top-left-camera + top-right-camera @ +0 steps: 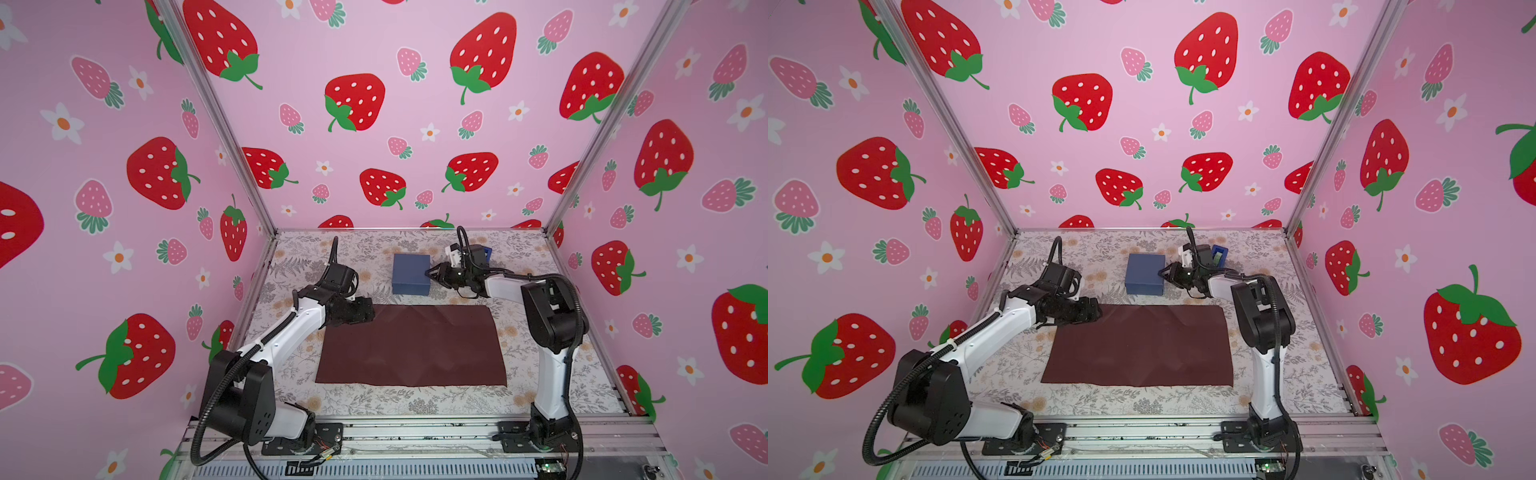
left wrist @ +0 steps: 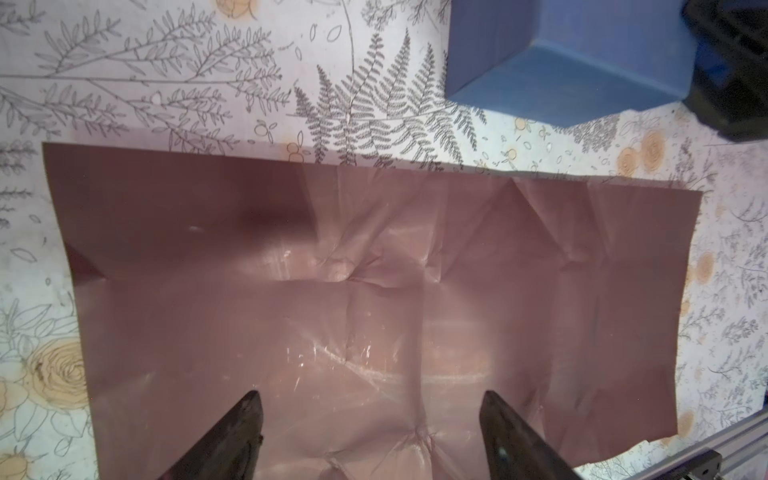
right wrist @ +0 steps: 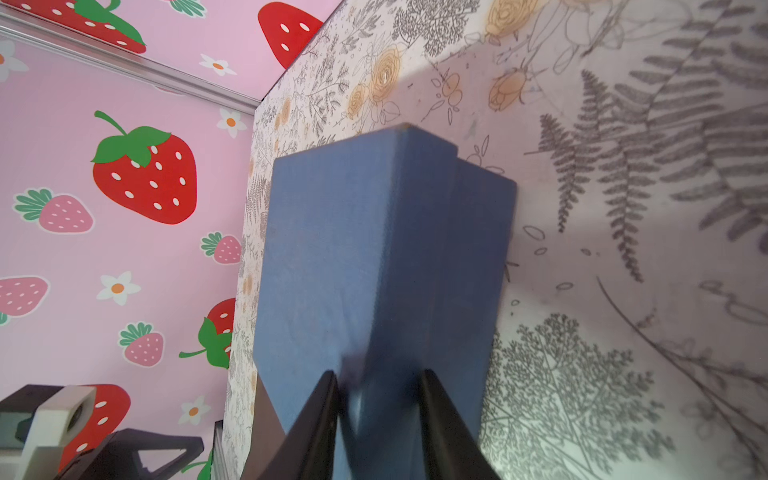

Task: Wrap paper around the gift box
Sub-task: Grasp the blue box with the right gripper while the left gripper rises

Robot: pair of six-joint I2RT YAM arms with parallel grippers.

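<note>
**Both top views.** The box (image 1: 411, 274) (image 1: 1145, 274) is sitting on the floral tabletop (image 1: 299, 257), at 12 o'clock from the paper (image 1: 411, 347) (image 1: 1138, 347). It is lying near the sheet's far edge but apart from it. The paper is lying flat and unfolded at the middle of the tabletop, showing faint creases.

My right tool (image 1: 430, 274) (image 1: 1163, 274) is reaching in from 3 o'clock of the box and meeting its upper right edge.

**Right wrist view.** The right tool (image 3: 376, 376) is standing with its jaws drawn to a narrow gap. A corner of the box (image 3: 353, 249) is lying between the two fingers (image 3: 320, 415). That spot is showing blurred, so I cannot tell whether the pads are pressing the cardboard or only bracketing it.

My left tool (image 1: 365, 316) (image 1: 1094, 311) is hovering over the paper's 10 o'clock corner.

**Left wrist view.** The left tool (image 2: 370, 415) is standing wide open, its fingers (image 2: 232, 436) holding nothing. The paper (image 2: 332, 291) is spreading beneath them, and the box (image 2: 561, 54) is showing beyond the sheet's edge.
</note>
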